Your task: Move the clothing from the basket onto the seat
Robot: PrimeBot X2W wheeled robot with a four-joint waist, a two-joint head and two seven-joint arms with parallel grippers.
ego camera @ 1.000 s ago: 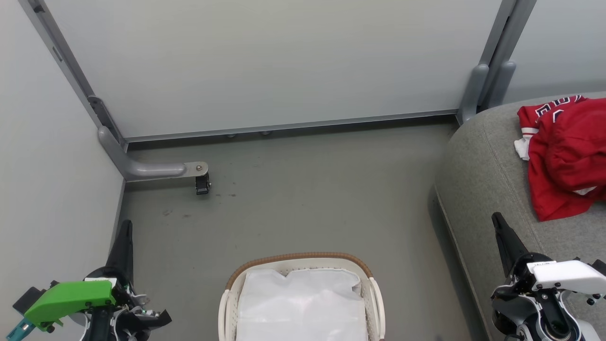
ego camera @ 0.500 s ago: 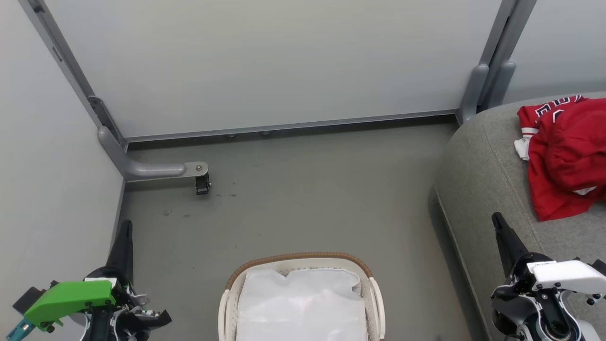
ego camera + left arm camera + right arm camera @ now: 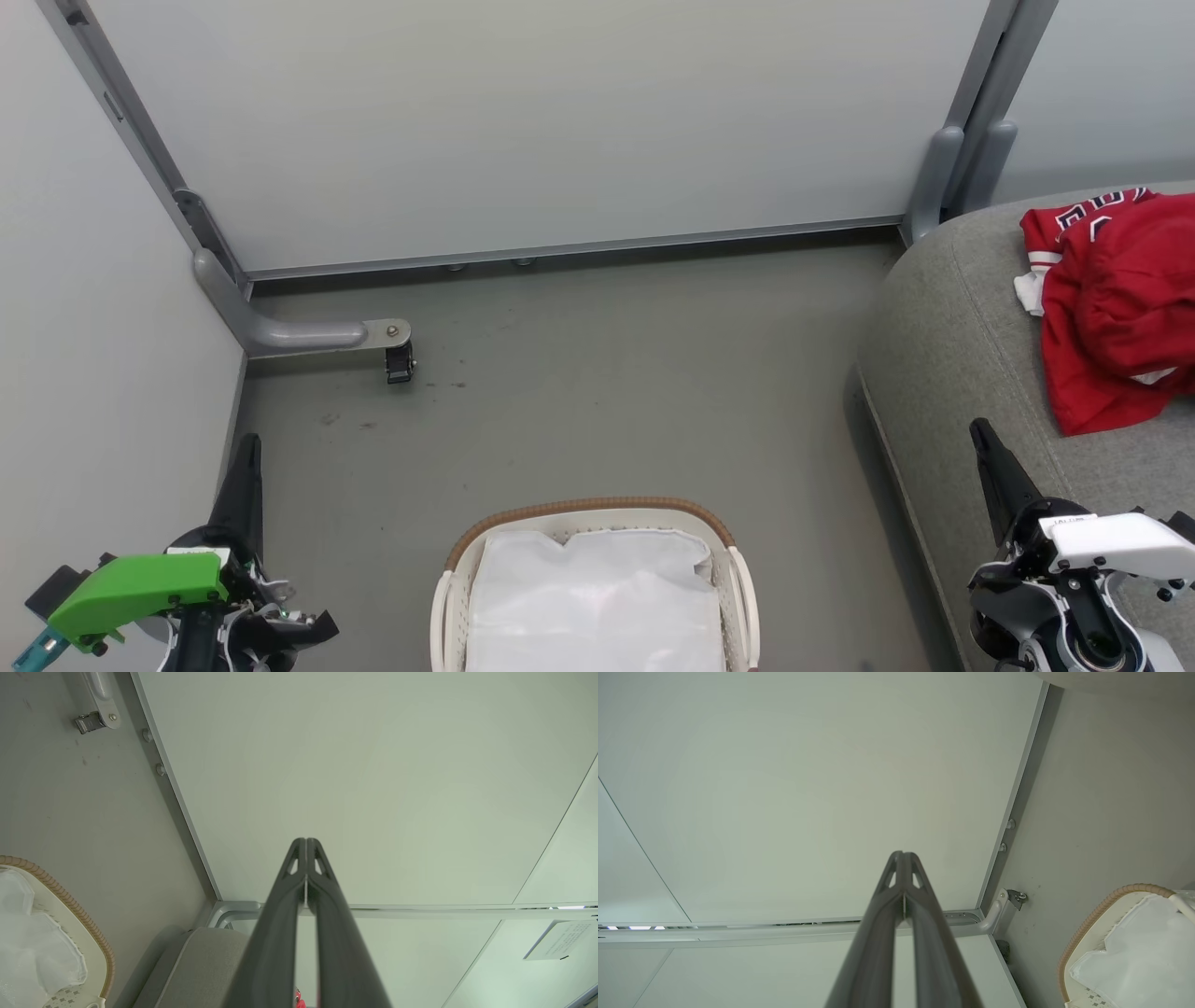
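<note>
The red clothing (image 3: 1116, 308) lies heaped on the grey seat (image 3: 943, 345) at the right, a jersey with dark lettering at its far end. Near the bottom middle stands the basket (image 3: 588, 511), brown-rimmed, with just its white liner cloth (image 3: 597, 597) showing inside. My left gripper (image 3: 248, 446) is shut at the lower left, well left of the basket. My right gripper (image 3: 980, 431) is shut at the lower right, over the seat's front edge and below the clothing. Both wrist views show the fingers pressed together with nothing between them, left (image 3: 306, 841) and right (image 3: 903, 854).
Pale partition panels close in the far side and the left. A grey panel foot with a black castor (image 3: 400, 361) juts onto the grey floor (image 3: 597, 392) at the back left. Another panel post (image 3: 943, 177) stands by the seat's far corner.
</note>
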